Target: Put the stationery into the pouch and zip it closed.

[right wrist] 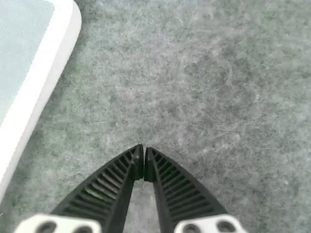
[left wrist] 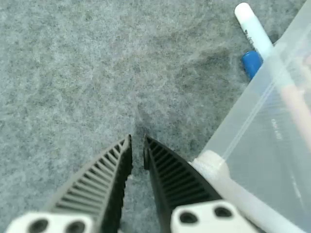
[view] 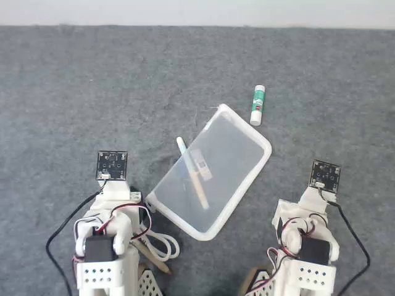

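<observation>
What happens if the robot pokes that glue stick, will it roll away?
Probably yes: the glue stick is a round tube lying on its side, so a sideways nudge could roll it. The fuzzy grey mat would likely slow it.

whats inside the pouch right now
Through the cloudy wall of the pouch, the pinkish part of a pen lies inside, and its white end pokes out past the edge beside a blue-ended item. The wall blurs anything smaller. The glue stick lies outside, on the carpet.

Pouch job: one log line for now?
pouch: pen sticking out | glue stick: outside | left pincer: shut, empty | right pincer: shut, empty
</observation>
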`<state>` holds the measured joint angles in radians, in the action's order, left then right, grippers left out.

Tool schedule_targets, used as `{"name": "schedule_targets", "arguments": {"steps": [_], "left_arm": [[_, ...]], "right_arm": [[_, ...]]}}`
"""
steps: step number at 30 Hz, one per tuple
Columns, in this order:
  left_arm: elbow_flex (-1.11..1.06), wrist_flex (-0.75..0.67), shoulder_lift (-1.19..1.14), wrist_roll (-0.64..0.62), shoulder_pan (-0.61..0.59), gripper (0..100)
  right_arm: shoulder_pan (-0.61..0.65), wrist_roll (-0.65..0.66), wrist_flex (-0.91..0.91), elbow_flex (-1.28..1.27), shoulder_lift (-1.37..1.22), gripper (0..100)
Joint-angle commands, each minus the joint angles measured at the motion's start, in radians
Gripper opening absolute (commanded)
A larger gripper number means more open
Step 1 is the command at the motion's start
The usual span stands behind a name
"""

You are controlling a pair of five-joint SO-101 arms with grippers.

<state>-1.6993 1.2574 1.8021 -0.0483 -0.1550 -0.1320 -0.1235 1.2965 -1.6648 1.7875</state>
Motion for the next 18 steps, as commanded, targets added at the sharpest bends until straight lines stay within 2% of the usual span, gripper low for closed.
{"name": "schedule_targets", "arguments": {"steps": [1,18], "left_arm": [[0.015,0.005,0.018,-0.011,-0.002,4],[0.015,-0.003,0.018,-0.006,-0.002,4]], "right_arm": [[-0.008,0.005,0.007,-0.020,0.019,0.7],[-0.001,0.008,0.007,-0.020,0.019,0.7]]}}
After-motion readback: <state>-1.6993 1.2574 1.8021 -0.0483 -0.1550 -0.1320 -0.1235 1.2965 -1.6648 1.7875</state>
